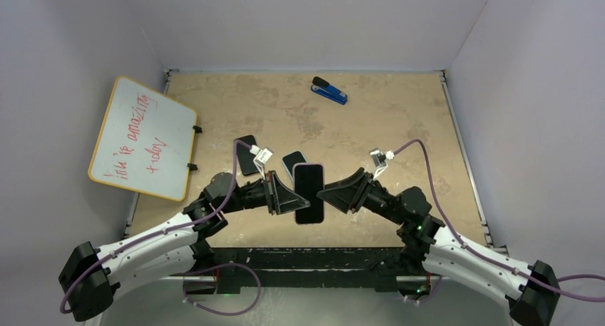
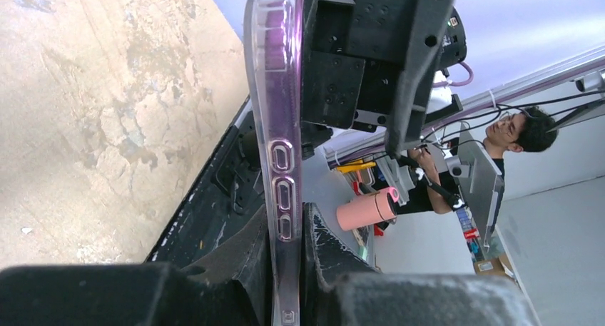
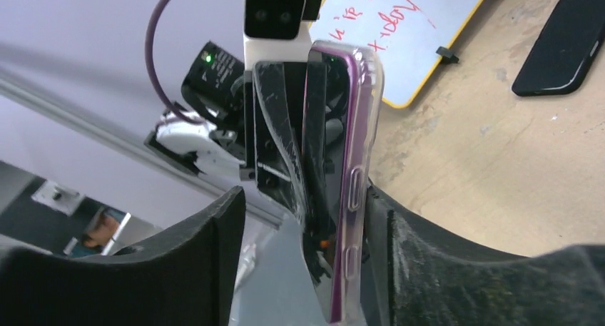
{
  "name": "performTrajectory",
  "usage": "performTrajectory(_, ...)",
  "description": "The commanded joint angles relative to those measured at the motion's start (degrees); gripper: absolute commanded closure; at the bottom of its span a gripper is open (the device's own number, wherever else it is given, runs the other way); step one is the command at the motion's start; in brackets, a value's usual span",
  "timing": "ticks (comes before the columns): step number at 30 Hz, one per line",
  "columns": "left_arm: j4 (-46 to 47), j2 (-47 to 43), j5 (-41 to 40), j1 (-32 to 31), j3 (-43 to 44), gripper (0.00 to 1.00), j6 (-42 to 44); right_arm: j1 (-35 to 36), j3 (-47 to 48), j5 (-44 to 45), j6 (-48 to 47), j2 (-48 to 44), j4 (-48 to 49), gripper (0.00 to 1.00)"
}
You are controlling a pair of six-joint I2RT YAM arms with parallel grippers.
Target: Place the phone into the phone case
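A phone (image 1: 309, 192) with a purple rim sits inside a clear phone case (image 2: 278, 126) and hangs upright above the near part of the table. My left gripper (image 1: 289, 195) is shut on the case's edge, and in the left wrist view both fingers (image 2: 324, 258) press its flat sides. My right gripper (image 1: 329, 194) faces it from the other side and is open around the case (image 3: 354, 197). There the case lies against the right finger (image 3: 428, 262), while the left finger stands well apart from it.
A black phone (image 1: 247, 155) and another dark phone with a light rim (image 1: 294, 161) lie on the tabletop just behind the grippers. A blue stapler (image 1: 329, 90) rests at the back. A whiteboard (image 1: 143, 137) leans at the left wall.
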Motion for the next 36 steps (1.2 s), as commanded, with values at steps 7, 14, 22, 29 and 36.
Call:
performTrajectory(7, 10.1, -1.8, -1.2, 0.4, -0.6, 1.0, 0.1, 0.4, -3.1, -10.5, -2.6, -3.0, -3.1, 0.22)
performTrajectory(14, 12.9, -0.1, -0.7, 0.4, -0.9, 1.0, 0.3, 0.4, -3.2, -13.7, -1.8, 2.8, 1.8, 0.4)
performTrajectory(22, 10.1, -0.7, -3.2, 0.4, -1.4, 1.0, 2.5, 0.3, -4.1, -14.0, 0.9, 4.5, 3.0, 0.78)
performTrajectory(29, -5.7, -4.1, -7.2, 0.4, 1.7, 1.0, 11.1, 0.4, -2.4, -10.8, 1.0, 1.8, -5.2, 1.0)
performTrajectory(36, -6.5, -5.0, 1.7, 0.4, 2.9, 1.0, 13.0, 0.4, 0.4, -11.3, -1.6, 1.4, -7.5, 0.49)
